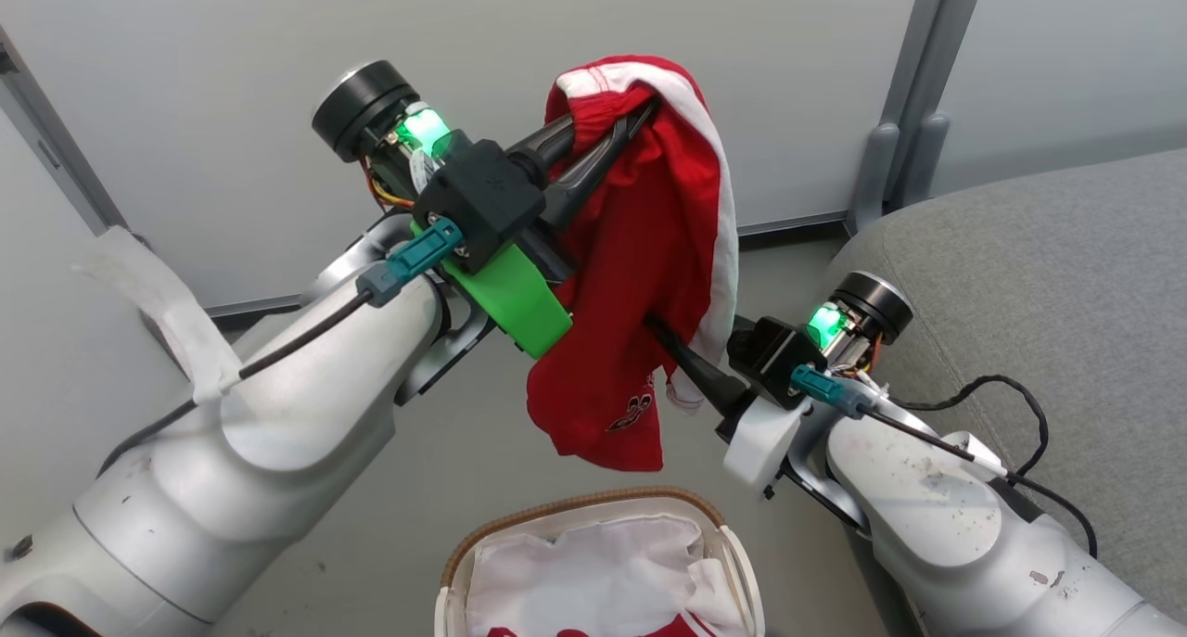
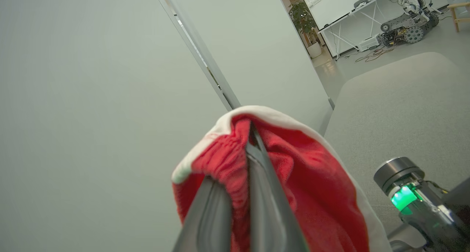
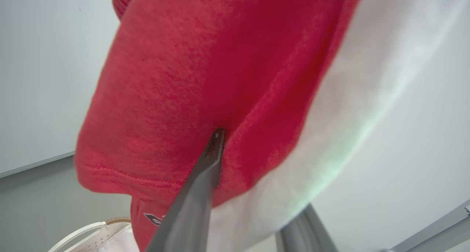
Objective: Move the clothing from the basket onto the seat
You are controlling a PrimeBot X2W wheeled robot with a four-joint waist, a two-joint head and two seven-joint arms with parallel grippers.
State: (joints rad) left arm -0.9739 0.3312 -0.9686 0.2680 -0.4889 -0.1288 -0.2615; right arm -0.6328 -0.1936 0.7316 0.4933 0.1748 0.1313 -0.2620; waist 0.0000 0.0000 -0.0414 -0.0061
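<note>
— Forearms sat closest to the head camera. Where were they?

— My left forearm point(image 1: 278, 405) filled the lower left and my right forearm point(image 1: 946, 507) the lower right. The grey seat point(image 1: 1048, 275) took the right edge.

— And the clothing?

— The clothing point(image 1: 640, 248) hung at centre frame, off the seat and above the basket point(image 1: 575, 512) at bottom centre. More red lay on the white liner point(image 1: 603, 563).

— Your pincers?

— My left gripper point(image 1: 644, 118) was clamped on the waistband, up top. My right gripper point(image 1: 660, 329) pushed into the lower cloth, with one finger point(image 3: 205, 171) dug into the red and the jaws apart. Whether it gripped, I couldn't tell.
</note>
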